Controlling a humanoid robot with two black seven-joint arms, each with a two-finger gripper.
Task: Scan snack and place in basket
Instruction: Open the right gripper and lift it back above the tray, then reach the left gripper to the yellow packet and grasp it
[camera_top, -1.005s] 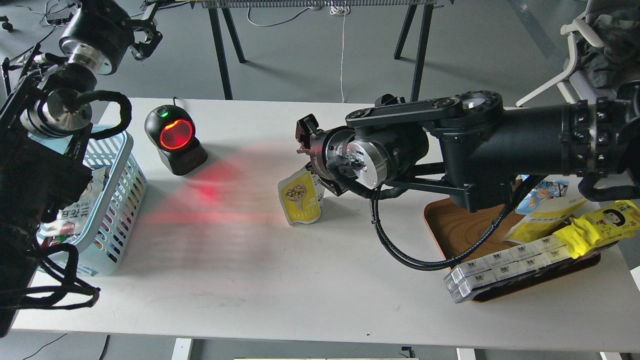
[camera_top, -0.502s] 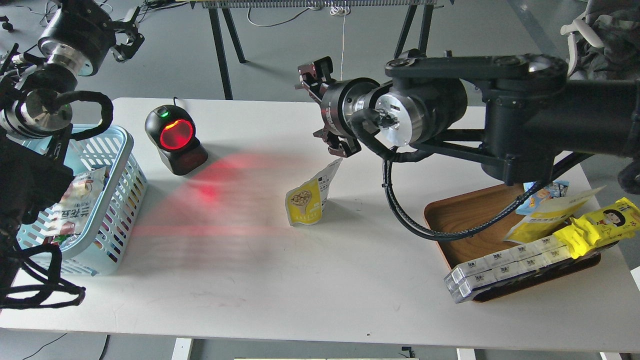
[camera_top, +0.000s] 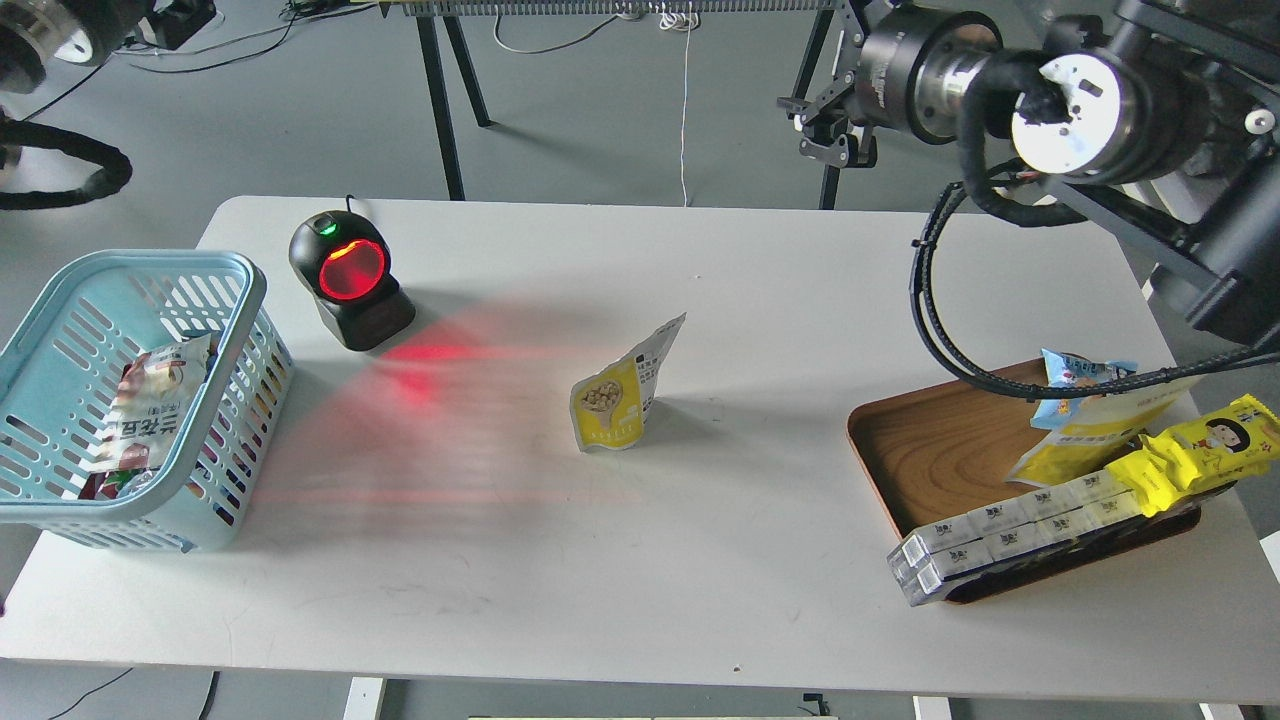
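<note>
The snack (camera_top: 612, 397), a yellow and white pouch with a round picture of beige balls, stands bent on the table's middle, held by nothing. The light blue basket (camera_top: 246, 312) stands at the table's left end and holds other packets. My right gripper (camera_top: 828, 127) is raised high beyond the table's far edge, up and to the right of the snack, with its jaws apart and empty. Of my left arm only a metal flange and a dark part (camera_top: 185, 14) show at the top left corner, and its fingers are cut off by the edge.
A black scanner (camera_top: 350, 278) with a glowing red window stands back left and casts red light across the table. A brown wooden tray (camera_top: 925, 445) at the right holds a blue bag, yellow wrappers and a row of white boxes (camera_top: 1010, 527).
My right gripper let go of the snack and rose up and to the right, away from it. The left arm withdrew up and to the left, uncovering the basket. The snack stays standing.
</note>
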